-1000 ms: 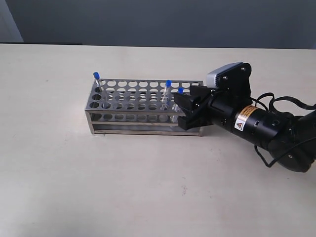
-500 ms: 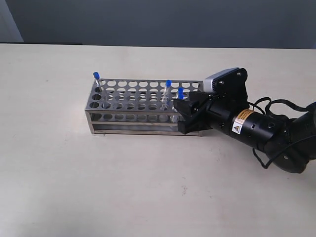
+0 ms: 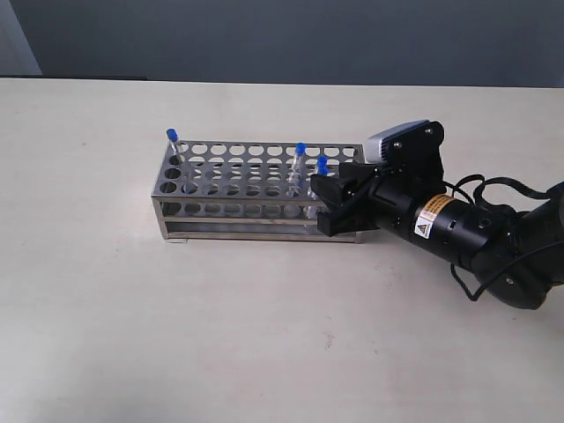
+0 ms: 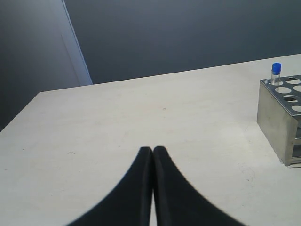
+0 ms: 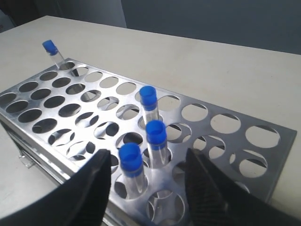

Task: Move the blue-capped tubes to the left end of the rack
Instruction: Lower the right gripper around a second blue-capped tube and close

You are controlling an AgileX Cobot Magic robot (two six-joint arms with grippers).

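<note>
**3 tubes between my right fingers, 1 already at the left end**

My right gripper [image 5: 146,162] sat low over the right part of the rack [image 3: 220,181], jaws partly open and holding nothing. From my right wrist camera, 3 of the 4 blue-capped tubes [image 5: 155,134] stood upright in a tight cluster in holes near that end. The nearest tube [image 5: 130,157] and the 1 just behind it showed in the gap between my 2 dark fingers [image 5: 89,188]. There was clear space between each finger and the caps. The third tube [image 5: 147,96] stood a little farther along the plate, beyond my fingertips. In the outside view, I could only make out 2 blue caps of this cluster, because my gripper body covered the rest.

The fourth tube [image 3: 172,135] stood in the corner hole at the rack's left end, in the back row, leaning slightly and well apart from the others.

My left gripper [image 4: 153,149] hung over bare table [image 4: 117,122] with its jaws pressed together, empty. The rack's left end and its lone tube were off to 1 side of it.
</note>
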